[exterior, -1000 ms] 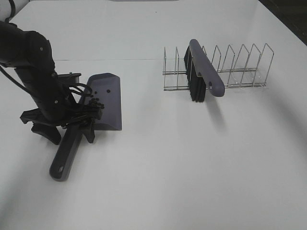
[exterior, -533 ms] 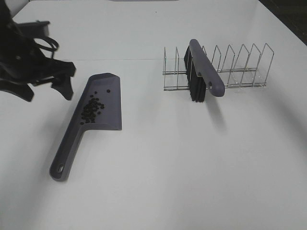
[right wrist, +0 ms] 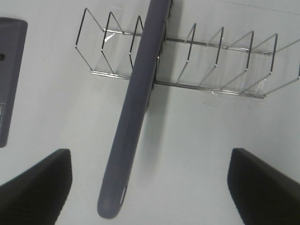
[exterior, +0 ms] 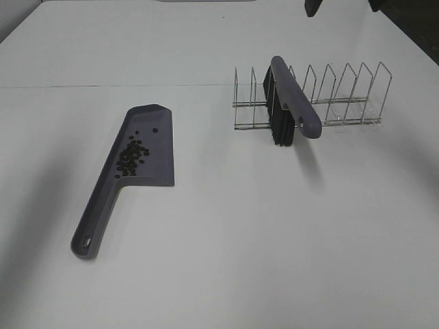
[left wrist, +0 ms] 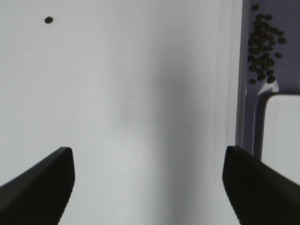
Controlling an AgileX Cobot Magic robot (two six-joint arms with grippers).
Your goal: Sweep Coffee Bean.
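Note:
The purple-grey dustpan (exterior: pixel 147 140) lies flat on the white table, left of centre, its handle pointing toward the near edge. The coffee bean pile (exterior: pixel 132 156) rests inside the pan, and the left wrist view shows it too (left wrist: pixel 262 44). One stray bean (left wrist: pixel 48 20) lies on the bare table. My left gripper (left wrist: pixel 150 187) hangs open above the table beside the dustpan (left wrist: pixel 287 70), holding nothing. It is out of the exterior view. The brush (exterior: pixel 291 103) stands in the wire rack (exterior: pixel 343 96). My right gripper (right wrist: pixel 150 187) is open above the brush handle (right wrist: pixel 140 108).
The wire rack (right wrist: pixel 211 65) has several slots beside the brush. Two dark fingertips (exterior: pixel 312 7) of the right gripper show at the top edge. The dustpan's edge (right wrist: pixel 10 79) also appears in the right wrist view.
My left gripper was at the dustpan handle, then lifted off, went up and left, and left the exterior view. The dustpan and beans stay put. The brush has not moved.

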